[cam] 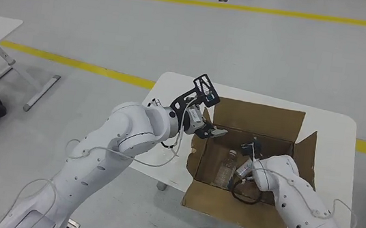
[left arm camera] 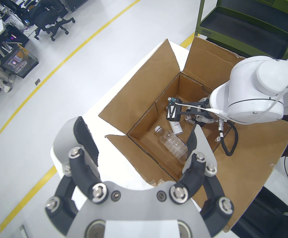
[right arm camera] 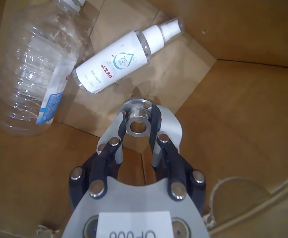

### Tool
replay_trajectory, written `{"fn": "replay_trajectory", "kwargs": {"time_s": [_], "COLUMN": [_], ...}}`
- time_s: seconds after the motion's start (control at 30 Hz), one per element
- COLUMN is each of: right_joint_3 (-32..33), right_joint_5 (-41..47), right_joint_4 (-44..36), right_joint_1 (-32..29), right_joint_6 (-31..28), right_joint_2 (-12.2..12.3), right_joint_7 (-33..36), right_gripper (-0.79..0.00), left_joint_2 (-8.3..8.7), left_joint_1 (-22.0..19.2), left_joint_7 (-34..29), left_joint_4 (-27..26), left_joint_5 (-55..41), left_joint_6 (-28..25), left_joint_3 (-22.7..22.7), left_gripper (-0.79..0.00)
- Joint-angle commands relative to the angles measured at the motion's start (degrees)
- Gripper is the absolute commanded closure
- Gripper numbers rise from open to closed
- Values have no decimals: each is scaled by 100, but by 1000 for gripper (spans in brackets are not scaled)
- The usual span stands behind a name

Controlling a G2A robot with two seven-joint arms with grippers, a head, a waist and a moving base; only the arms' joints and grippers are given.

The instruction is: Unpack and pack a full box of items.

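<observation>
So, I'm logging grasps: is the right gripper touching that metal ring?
Touching. The right wrist view shows the right gripper opening around the metal ring, its jaws on both sides of it.

Box [cam: 258,116]: plain brown cardboard; water bottle [right arm camera: 33,67]: clear, ribbed, white cap, blue-and-white label; spray bottle [right arm camera: 112,65]: white, teal-red print; fitting [right arm camera: 135,107]: silver

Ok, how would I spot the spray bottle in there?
Look inside the open cardboard box on the table. Two bottles lie on its floor. The spray bottle is the smaller, with a white label and pump top; the big bottle is clear.
</observation>
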Motion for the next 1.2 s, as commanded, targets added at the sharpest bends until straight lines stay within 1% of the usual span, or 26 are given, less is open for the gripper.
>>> {"fn": "replay_trajectory", "kwargs": {"time_s": [0.0,0.17,0.27,0.3,0.33,0.37,0.4,0.47,0.57,0.7,0.8,0.93,1.03,1.17], "right_joint_3": [92,370,784,984,1196,1422,1638,2102,2869,3810,4506,5296,5789,5789], "right_joint_5": [82,150,258,266,258,175,-26,-271,-383,-161,198,637,1395,1395], "right_joint_4": [25,-144,-582,-806,-1073,-1385,-1727,-2502,-3564,-4702,-5342,-5900,-5900,-5900], "right_joint_1": [14,16,-80,-164,-268,-395,-548,-941,-1562,-2250,-2687,-3155,-3342,-3342], "right_joint_6": [-46,-200,-312,-317,-356,-408,-421,-502,-645,-1152,-1542,-2015,-2308,-2308], "right_joint_2": [-11,25,146,214,292,378,470,640,844,1025,1121,1220,1265,1265], "right_joint_7": [-49,-102,-221,-277,-279,-326,-382,-436,-518,-758,-930,-954,-916,-916], "right_gripper": [-785,-785,-785,-727,-576,-234,0,0,0,0,0,0,0,0], "left_joint_2": [0,0,0,0,0,0,0,0,0,0,0,0,0,0], "left_joint_1": [0,0,0,0,0,0,0,0,0,0,0,0,0,0], "left_joint_7": [0,0,0,0,0,0,0,0,0,0,0,0,0,0], "left_joint_4": [0,0,0,0,0,0,0,0,0,0,0,0,0,0], "left_joint_5": [0,0,0,0,0,0,0,0,0,0,0,0,0,0], "left_joint_6": [0,0,0,0,0,0,0,0,0,0,0,0,0,0], "left_joint_3": [0,0,0,0,0,0,0,0,0,0,0,0,0,0], "left_gripper": [-785,-785,-785,-785,-785,-785,-785,-785,-785,-785,-785,-785,-785,-785]}}
